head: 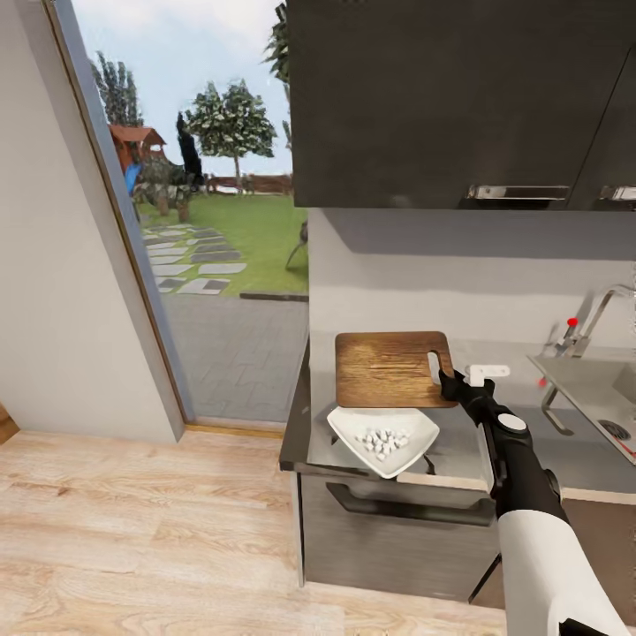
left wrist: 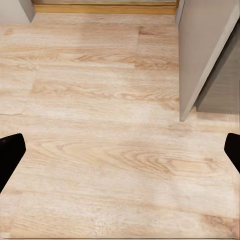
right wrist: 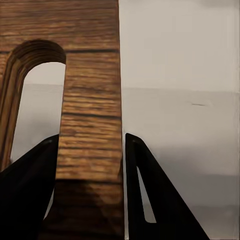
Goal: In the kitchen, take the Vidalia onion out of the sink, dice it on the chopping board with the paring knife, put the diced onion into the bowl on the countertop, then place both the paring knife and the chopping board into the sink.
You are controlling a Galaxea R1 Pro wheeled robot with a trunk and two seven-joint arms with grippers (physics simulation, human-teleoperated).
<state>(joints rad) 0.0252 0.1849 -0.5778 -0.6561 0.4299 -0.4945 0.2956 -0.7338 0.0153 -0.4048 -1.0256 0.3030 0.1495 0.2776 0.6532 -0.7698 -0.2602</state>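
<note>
The right end effector [head: 452, 382] is clamped on the chopping board [head: 389, 367], its two dark fingers [right wrist: 145, 190] pinching the strip of wood between the handle slot and the board's edge. The board is held above the grey worktop [head: 459, 446], near the wall. Just in front of it sits the white bowl [head: 383, 439] with pale diced onion [head: 383, 441] inside. The sink [head: 590, 384] is off to the right. The left end effector [left wrist: 120, 150] hangs spread wide over the wooden floor [left wrist: 100, 150], holding nothing.
</note>
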